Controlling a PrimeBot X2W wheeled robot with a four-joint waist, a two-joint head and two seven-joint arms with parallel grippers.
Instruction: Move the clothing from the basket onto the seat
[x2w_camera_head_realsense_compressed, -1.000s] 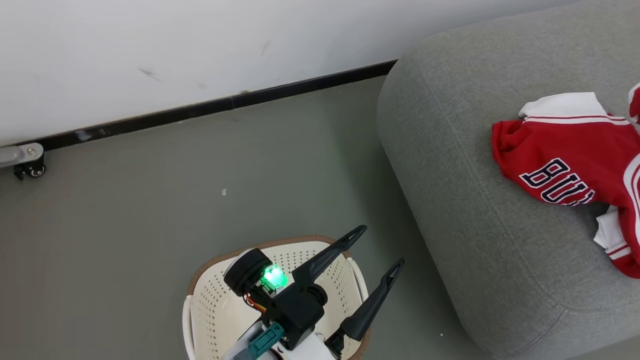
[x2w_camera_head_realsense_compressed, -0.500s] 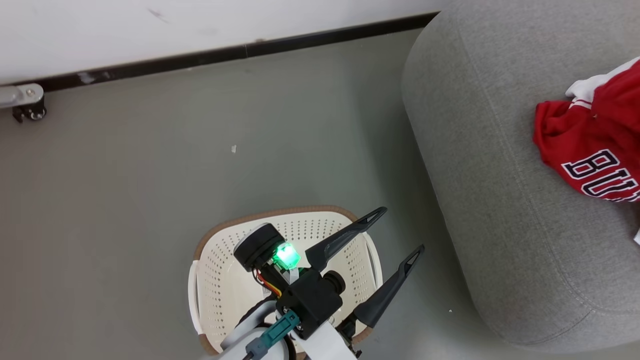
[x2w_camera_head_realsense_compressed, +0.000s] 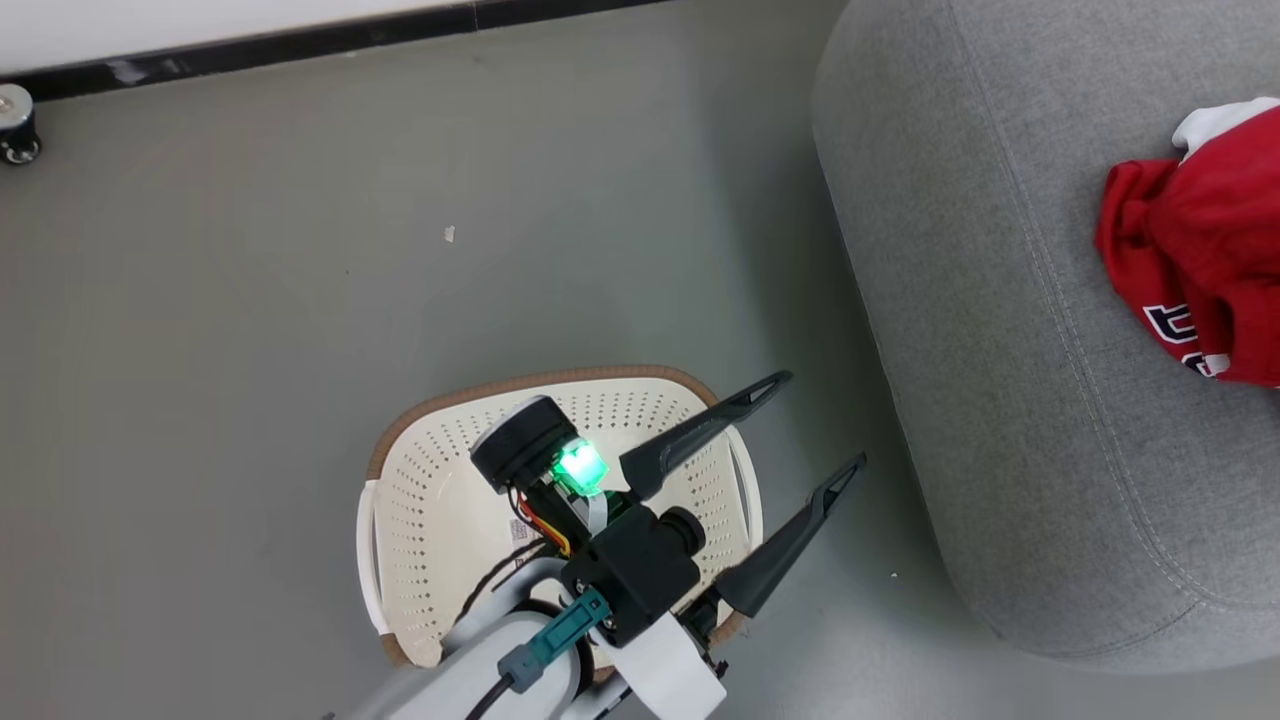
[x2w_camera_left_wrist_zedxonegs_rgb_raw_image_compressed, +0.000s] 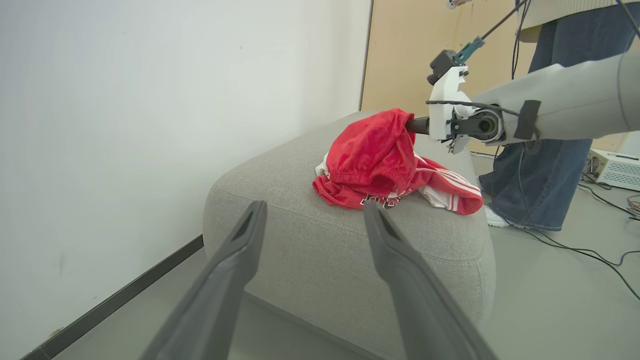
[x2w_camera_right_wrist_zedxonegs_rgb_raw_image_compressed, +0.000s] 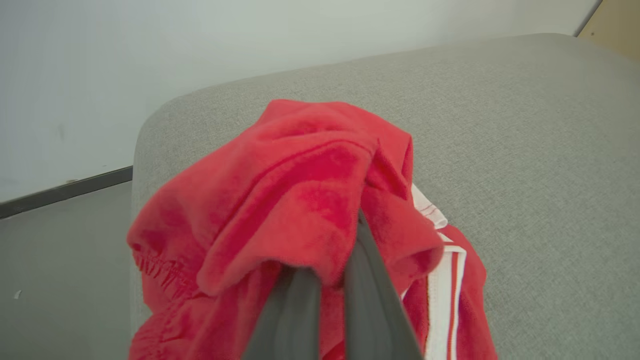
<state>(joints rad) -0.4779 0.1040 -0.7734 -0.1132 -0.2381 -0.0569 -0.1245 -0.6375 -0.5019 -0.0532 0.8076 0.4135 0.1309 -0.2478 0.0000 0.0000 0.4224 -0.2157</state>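
Evidently the placing step is in hand: the seat (x2w_camera_head_realsense_compressed: 980, 420) is carrying the red clothing (x2w_camera_head_realsense_compressed: 1200, 250) on its top, back from its rounded end edge, while the basket (x2w_camera_head_realsense_compressed: 430, 470) is standing on the floor (x2w_camera_head_realsense_compressed: 250, 300) near that end. The right gripper (x2w_camera_right_wrist_zedxonegs_rgb_raw_image_compressed: 340, 280), pressed together, is pinching a bunched piece of the clothing over the pile, and the left gripper (x2w_camera_head_realsense_compressed: 822, 420) is hanging spread wide above the basket's rim, holding nothing. Next the right jaws are likely needing to part and lift clear without snagging cloth.
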